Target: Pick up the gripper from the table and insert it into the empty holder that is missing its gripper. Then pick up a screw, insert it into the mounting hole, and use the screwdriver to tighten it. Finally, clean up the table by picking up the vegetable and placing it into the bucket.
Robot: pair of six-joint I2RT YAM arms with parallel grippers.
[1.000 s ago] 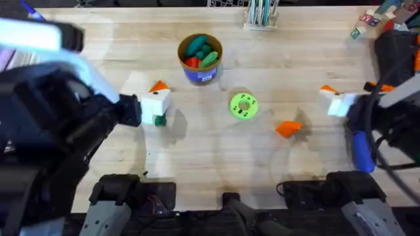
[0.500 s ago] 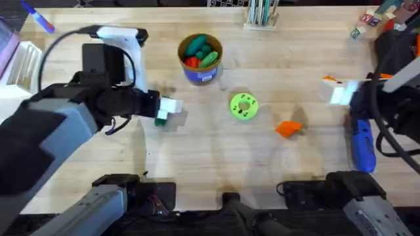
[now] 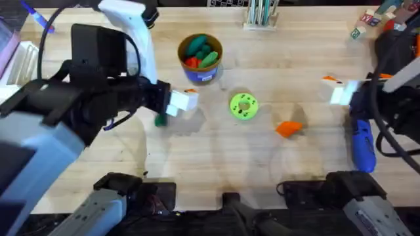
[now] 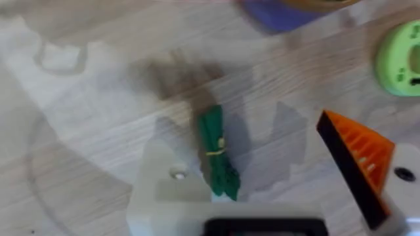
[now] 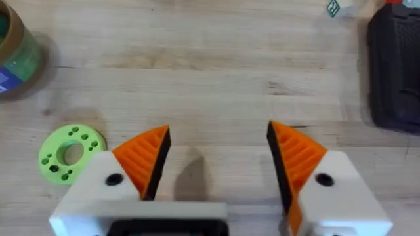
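Observation:
The orange gripper wedge (image 3: 289, 128) lies on the table right of centre. My left gripper (image 3: 180, 99) is open and hovers just over the green vegetable (image 3: 159, 120). In the left wrist view the vegetable (image 4: 216, 151) lies between a bare white holder (image 4: 164, 190) and the orange-padded finger (image 4: 361, 157). My right gripper (image 3: 338, 88) is open and empty at the far right, both orange pads (image 5: 144, 157) in place. The blue screwdriver (image 3: 363, 147) lies beside the right arm. The bucket (image 3: 200, 73) stands at the back centre with toy vegetables inside. Any screw is too small to tell.
A lime-green disc with holes (image 3: 243, 105) lies between the bucket and the orange wedge. A pen holder (image 3: 261, 14) stands at the back edge. Black gear (image 5: 394, 72) and small blocks (image 3: 367, 19) crowd the far right.
My left arm has dropped away from the camera and its gripper has slid right toward the bucket, leaving the vegetable just behind it. The right gripper shifted slightly, then held still.

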